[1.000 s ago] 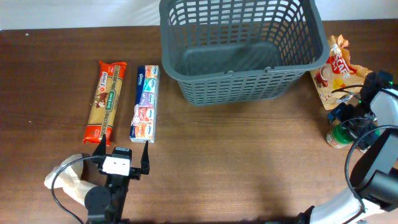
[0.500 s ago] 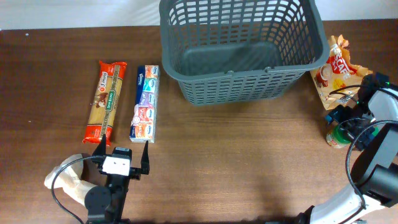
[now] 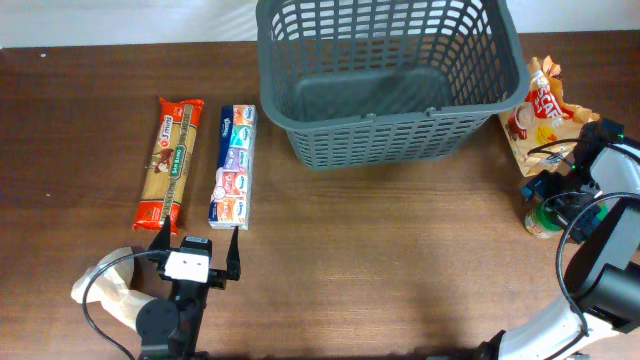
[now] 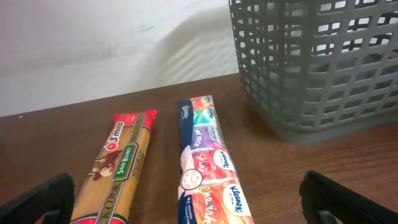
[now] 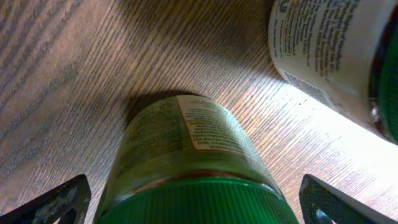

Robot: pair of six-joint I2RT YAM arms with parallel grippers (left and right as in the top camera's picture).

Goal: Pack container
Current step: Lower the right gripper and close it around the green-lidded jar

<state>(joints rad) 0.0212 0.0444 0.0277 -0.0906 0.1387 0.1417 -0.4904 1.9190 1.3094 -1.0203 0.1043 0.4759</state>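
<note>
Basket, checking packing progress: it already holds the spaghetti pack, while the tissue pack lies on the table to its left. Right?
No. The spaghetti pack also lies on the table, beside the tissue pack, left of the basket; the overhead view shows it.

Pasta pack: "3 mins" in white on the red far end, and a green band mid-pack that read "San Remo". Left wrist view only; from overhead the print was too small.
Tissue pack: "Kleenex" on the near panel and again, smaller, at the far end. The panels between carried print too small to read.
Snack bag: large white letters on red, partly creased, not readable with confidence.
Jar with green lid: label had blocks of fine print, none legible in the right wrist view.
Second pack beside it: dense small print on white, also illegible.
</note>
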